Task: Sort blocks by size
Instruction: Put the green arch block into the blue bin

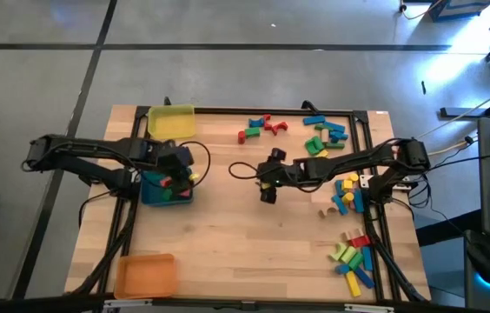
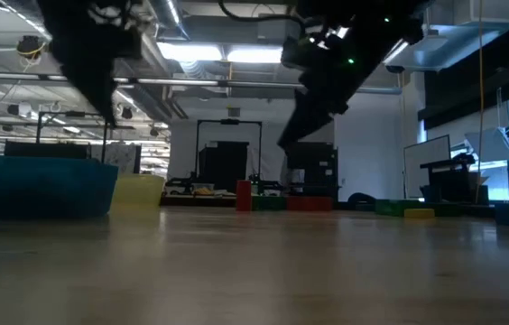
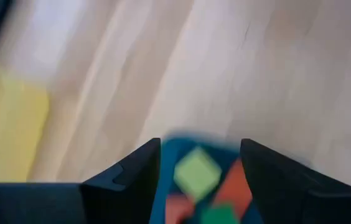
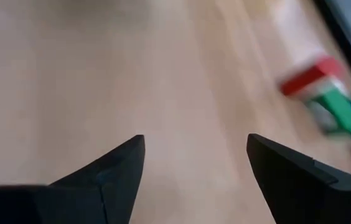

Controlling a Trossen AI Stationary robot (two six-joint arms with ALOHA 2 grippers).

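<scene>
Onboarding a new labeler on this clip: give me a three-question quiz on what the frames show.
1. True or false: the left gripper is above the blue tray.
2. Which tray holds no blocks? A) blue tray B) orange tray
3. What lies between the right gripper's fingers?

Key:
1. True; the left wrist view shows blocks in that tray below its open fingers.
2. B.
3. Nothing; only bare table, jaws open.

My fingers (image 4: pixel 300 180) look like matt dark plastic; the table (image 1: pixel 228 235) beneath is smooth pale planked wood. At nine o'clock, the blue tray (image 1: pixel 151 193) looks like plain plastic.
</scene>
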